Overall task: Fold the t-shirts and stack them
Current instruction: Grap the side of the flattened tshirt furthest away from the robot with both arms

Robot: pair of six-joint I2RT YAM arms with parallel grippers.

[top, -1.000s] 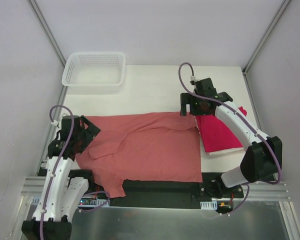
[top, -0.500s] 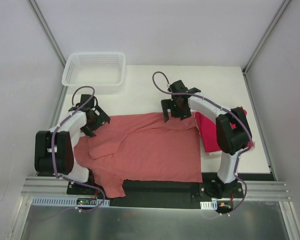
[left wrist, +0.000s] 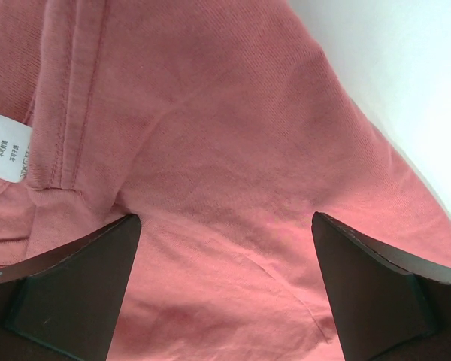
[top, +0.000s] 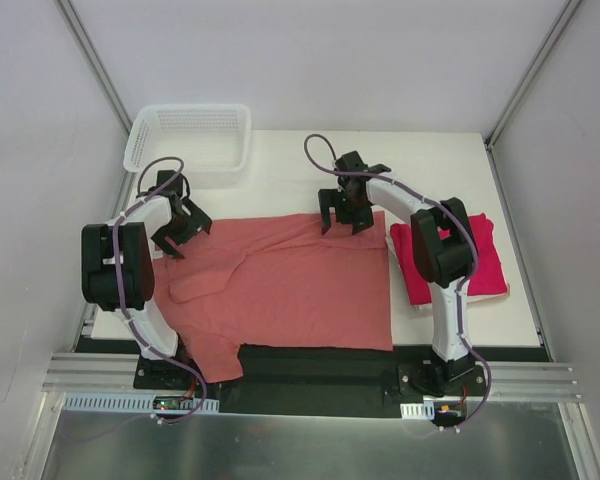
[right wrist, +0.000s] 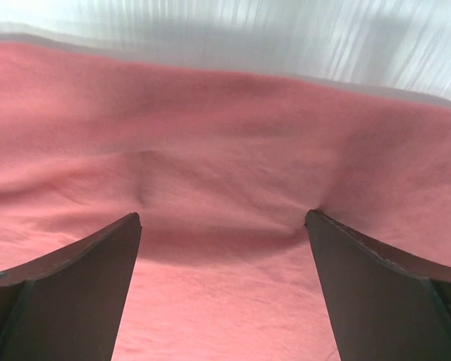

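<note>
The salmon-pink t-shirt [top: 290, 285] lies spread on the white table, its near edge hanging over the black front strip. The folded crimson-magenta t-shirt [top: 458, 262] lies at the right. My left gripper [top: 176, 238] is open, its fingers pressed down on the pink shirt's far left edge, near the collar and white label [left wrist: 1, 147]. My right gripper [top: 342, 221] is open, fingers pressed on the pink shirt's far edge near its right corner. In the wrist views pink cloth fills the gap of the left gripper [left wrist: 225, 226] and of the right gripper [right wrist: 224, 226].
A white mesh basket [top: 190, 135] stands at the far left of the table [top: 280, 175]. Grey enclosure walls and metal posts close in both sides. The right arm's link passes over the crimson shirt.
Both arms swung out to the pink shirt's far edge and lowered onto it. The shirt's far edge now lies straighter and a little further back; the crimson shirt shows more.
</note>
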